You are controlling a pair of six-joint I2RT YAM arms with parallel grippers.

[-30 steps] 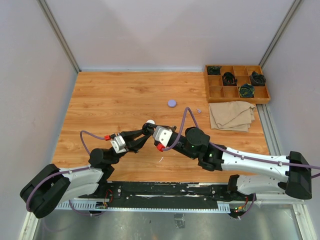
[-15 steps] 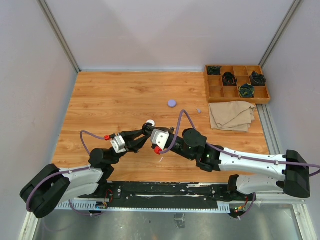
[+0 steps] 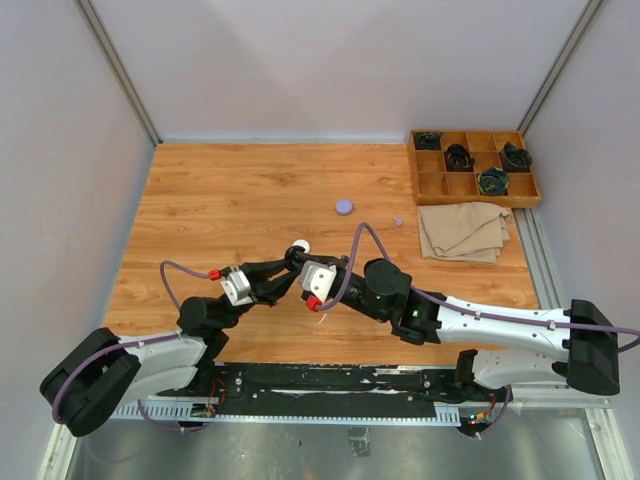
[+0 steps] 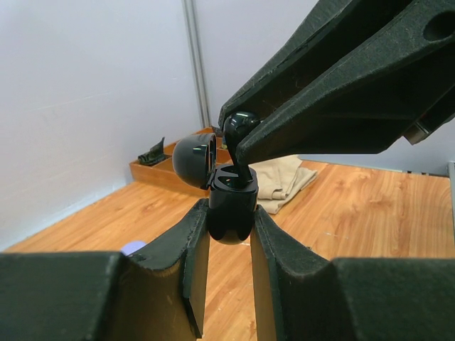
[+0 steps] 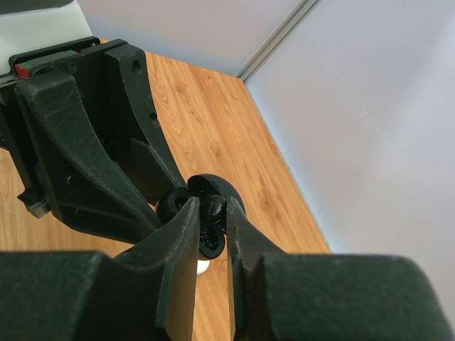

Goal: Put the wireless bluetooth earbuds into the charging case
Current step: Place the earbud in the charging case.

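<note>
wood table (image 3: 220,200), l pincer (image 4: 229,213) grips open black case (image 4: 232,190), r pincer (image 5: 211,220) pinches earbud (image 4: 240,126) at it, cloth (image 3: 462,232) behind

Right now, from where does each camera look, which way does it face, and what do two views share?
Top external: above and behind the bases, looking down on the table; left arm and right arm show whole.
Left wrist: on the left gripper, facing the far tray; it clamps the charging case.
Right wrist: on the right gripper, facing the left wall; it pinches a black earbud.
Shared: both wrist views show case and earbud.
</note>
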